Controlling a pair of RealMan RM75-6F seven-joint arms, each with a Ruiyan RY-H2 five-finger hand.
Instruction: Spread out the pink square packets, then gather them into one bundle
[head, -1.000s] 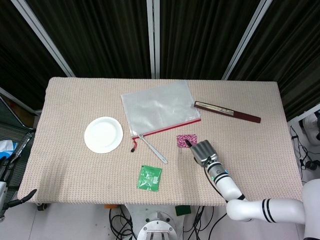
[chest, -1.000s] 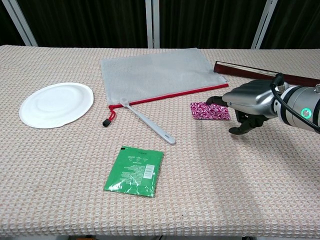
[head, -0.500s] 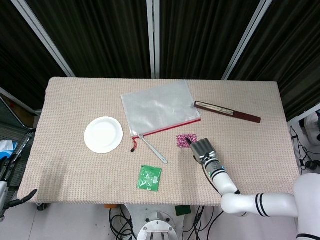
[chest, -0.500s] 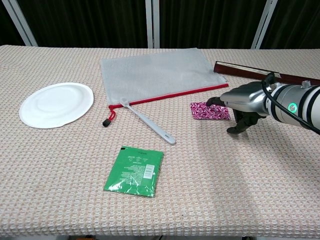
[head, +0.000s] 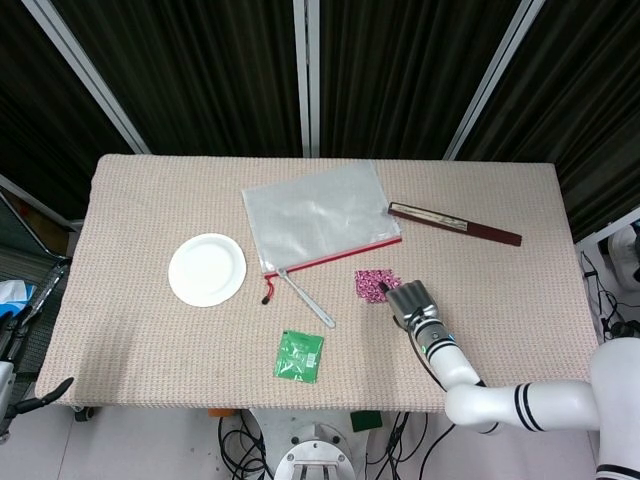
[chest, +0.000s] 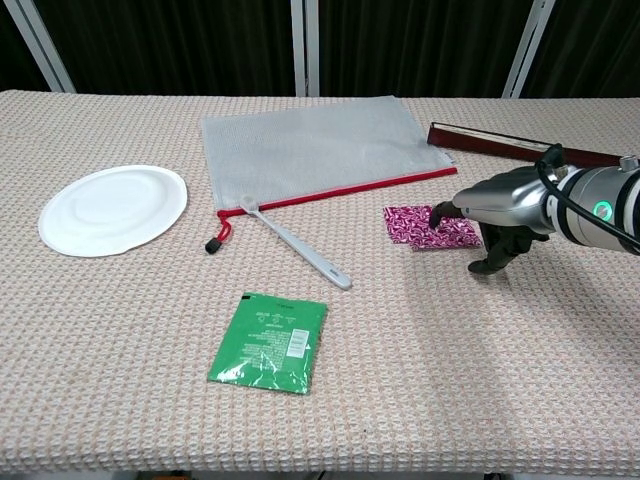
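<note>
Pink packets (chest: 430, 227) lie on table (chest: 450, 380) just below zip pouch (chest: 315, 148), at about 4 o'clock from pouch centre. Stack partly fanned, one packet offset toward 3 o'clock. Right hand (chest: 492, 208) grips nothing; dark fingertip (chest: 437, 212) presses top packet. Keep light downward pressure, drag sideways so layers slide apart, not whole stack. Left hand out of chest view.

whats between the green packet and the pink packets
Only bare tablecloth and the white spoon's handle end between the green packet and the pink packets. Chest view shows it.
</note>
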